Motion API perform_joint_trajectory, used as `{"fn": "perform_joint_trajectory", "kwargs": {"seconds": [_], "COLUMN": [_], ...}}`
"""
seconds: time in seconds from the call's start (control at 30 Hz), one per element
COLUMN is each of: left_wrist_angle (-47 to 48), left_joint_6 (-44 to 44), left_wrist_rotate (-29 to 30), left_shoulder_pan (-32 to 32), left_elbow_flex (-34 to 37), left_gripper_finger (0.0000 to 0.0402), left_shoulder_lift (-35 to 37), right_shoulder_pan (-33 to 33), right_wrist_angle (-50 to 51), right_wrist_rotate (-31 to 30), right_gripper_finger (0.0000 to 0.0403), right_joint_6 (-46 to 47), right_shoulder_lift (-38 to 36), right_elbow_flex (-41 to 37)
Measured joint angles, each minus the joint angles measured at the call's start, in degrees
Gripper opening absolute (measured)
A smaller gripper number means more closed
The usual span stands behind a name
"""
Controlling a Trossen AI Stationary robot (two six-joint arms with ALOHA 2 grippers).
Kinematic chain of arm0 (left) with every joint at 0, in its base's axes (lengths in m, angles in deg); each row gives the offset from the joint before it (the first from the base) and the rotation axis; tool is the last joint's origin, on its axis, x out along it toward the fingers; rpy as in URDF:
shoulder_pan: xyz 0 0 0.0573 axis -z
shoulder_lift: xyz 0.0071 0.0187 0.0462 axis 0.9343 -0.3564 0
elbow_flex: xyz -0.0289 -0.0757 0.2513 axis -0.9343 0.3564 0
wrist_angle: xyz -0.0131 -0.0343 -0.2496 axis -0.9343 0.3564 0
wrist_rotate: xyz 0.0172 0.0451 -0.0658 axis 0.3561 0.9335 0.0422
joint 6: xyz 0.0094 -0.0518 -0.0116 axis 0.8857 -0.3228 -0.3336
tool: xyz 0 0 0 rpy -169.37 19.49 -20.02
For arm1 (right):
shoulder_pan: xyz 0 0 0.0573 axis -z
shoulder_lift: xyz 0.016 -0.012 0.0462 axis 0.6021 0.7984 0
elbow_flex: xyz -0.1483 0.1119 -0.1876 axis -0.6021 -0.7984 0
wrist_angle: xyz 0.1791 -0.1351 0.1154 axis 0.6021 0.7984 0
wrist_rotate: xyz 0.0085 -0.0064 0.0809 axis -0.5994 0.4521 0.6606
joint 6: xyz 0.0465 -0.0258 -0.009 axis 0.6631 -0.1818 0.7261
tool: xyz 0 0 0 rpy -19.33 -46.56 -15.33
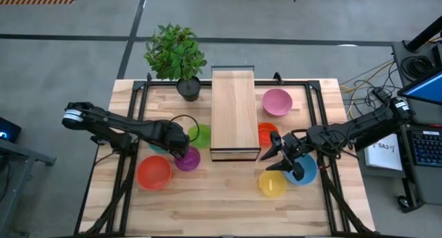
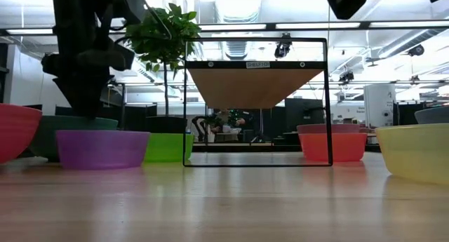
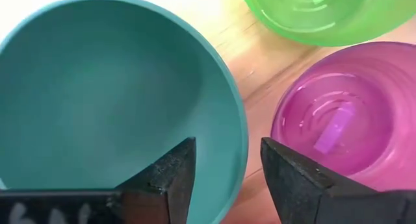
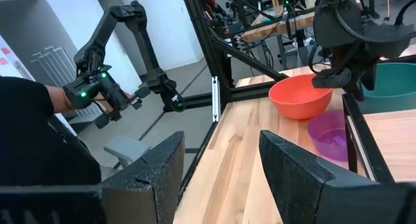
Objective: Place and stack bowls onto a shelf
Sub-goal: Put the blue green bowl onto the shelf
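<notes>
The shelf (image 1: 231, 114) stands at the table's middle. My left gripper (image 1: 177, 150) is open over the teal bowl (image 3: 97, 94). One finger (image 3: 170, 178) stands inside the bowl's rim (image 3: 238, 146) and the other (image 3: 292, 178) outside it, with a gap on each side. The purple bowl (image 1: 188, 159) and the green bowl (image 1: 201, 134) sit right next to it, and the orange bowl (image 1: 153, 172) is nearer the front. My right gripper (image 1: 269, 159) is open and empty, high above the space between the red bowl (image 1: 266, 132), the yellow bowl (image 1: 272, 184) and the blue bowl (image 1: 305, 170). The pink bowl (image 1: 277, 101) sits at the far right.
A potted plant (image 1: 177, 55) stands at the far edge, left of the shelf. Dark frame rails (image 1: 314, 107) run along the table's sides. Bare tabletop lies in front of the shelf (image 1: 221, 196). In the right wrist view a person (image 4: 32, 133) holds a small arm beyond the table.
</notes>
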State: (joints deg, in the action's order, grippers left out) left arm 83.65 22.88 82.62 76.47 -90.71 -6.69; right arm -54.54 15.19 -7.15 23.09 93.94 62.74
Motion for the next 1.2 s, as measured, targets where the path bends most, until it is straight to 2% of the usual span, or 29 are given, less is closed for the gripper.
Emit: {"fn": "perform_joint_trajectory", "kwargs": {"seconds": [0.2, 0.4, 0.73, 0.97, 1.2], "left_wrist_angle": [-0.1, -0.2, -0.1, 4.1, 15.5], "left_joint_6": [0.3, 0.8, 2.6, 4.9, 7.4], "left_wrist_rotate": [0.4, 0.4, 0.4, 0.4, -0.6], "left_shoulder_pan": [0.0, 0.0, 0.1, 0.3, 3.8], "left_elbow_flex": [0.1, 0.1, -1.8, -7.1, -16.8], "left_gripper_finger": [0.0143, 0.0112, 0.0005, 0.0001, 0.0001], "left_shoulder_lift": [-2.2, -5.1, -6.5, -6.4, -6.4], "right_shoulder_pan": [0.0, 0.0, 0.0, 0.0, 0.0], "right_wrist_angle": [0.0, 0.1, 0.0, 0.0, 0.0], "right_wrist_rotate": [0.0, 0.0, 0.0, -0.1, -0.1], "right_gripper_finger": [0.0187, 0.0187, 0.0187, 0.0187, 0.0187], "right_joint_6": [0.0, -0.1, -0.1, -0.2, -0.2], "right_shoulder_lift": [0.4, 1.1, 1.0, 1.0, 1.1], "right_elbow_flex": [0.0, -0.2, -0.2, -0.2, -0.2]}}
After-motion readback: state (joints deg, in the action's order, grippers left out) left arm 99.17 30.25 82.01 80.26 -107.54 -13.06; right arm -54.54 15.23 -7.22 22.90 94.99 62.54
